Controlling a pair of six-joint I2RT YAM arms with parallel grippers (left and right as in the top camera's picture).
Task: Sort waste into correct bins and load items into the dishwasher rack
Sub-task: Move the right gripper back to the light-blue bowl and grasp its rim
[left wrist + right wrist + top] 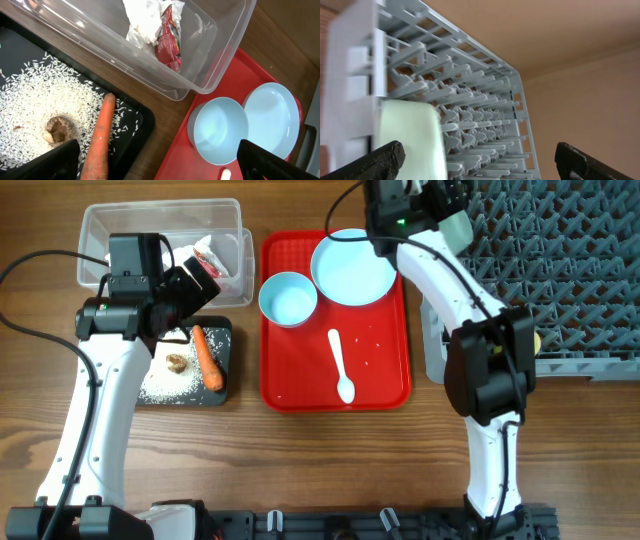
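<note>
The mint-green bowl (410,142) shows at lower left of the right wrist view, against the rack (470,100), between the wide-apart fingers of the right claw (480,150), unclamped. Overhead, plate (353,268), blue bowl (288,298) and spoon (340,365) lie on the red tray (385,375) at centre. At left, the left claw (157,152), spread and empty, hangs over the black tray (141,119) holding rice (35,95), carrot (100,135) and brown scrap (60,131); paper and wrapper (155,25) sit in the clear tub (220,57).
</note>
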